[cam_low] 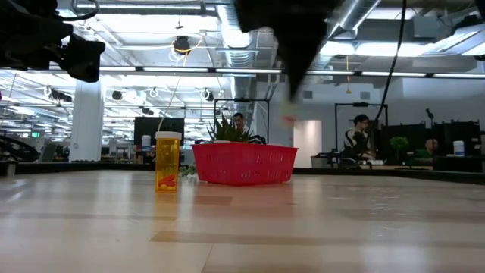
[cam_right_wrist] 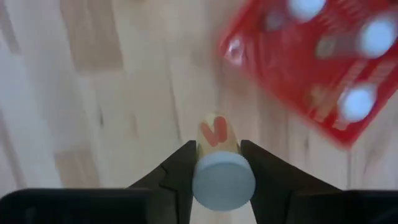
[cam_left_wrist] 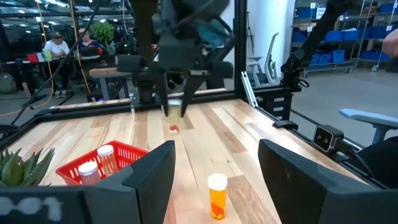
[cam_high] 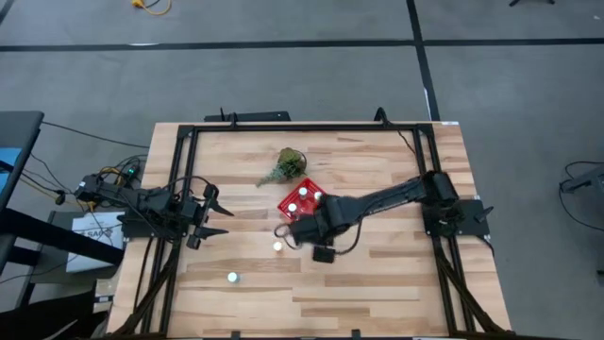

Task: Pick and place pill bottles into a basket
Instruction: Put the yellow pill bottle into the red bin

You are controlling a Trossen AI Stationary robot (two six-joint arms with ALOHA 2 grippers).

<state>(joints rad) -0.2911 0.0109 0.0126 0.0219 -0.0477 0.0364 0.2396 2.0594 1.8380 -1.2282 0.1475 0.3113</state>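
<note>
Right tool [cam_right_wrist: 216, 163]: clamped on one pill bottle [cam_right_wrist: 219, 163], beside red basket [cam_right_wrist: 311, 68]. Left tool [cam_high: 219, 217]: partly open, holding nothing, at tabletop [cam_high: 377, 283] edge.

Grey floor [cam_high: 510, 85], white ceiling pipes [cam_low: 227, 34], blue shelving [cam_left_wrist: 348, 43], white column [cam_low: 86, 121]

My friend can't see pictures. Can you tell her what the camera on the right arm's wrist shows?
The right claw is shut on a pill bottle with a pale cap, seen from above over the wooden table. Nearby sits the red basket, with three white-capped bottles in it.
</note>
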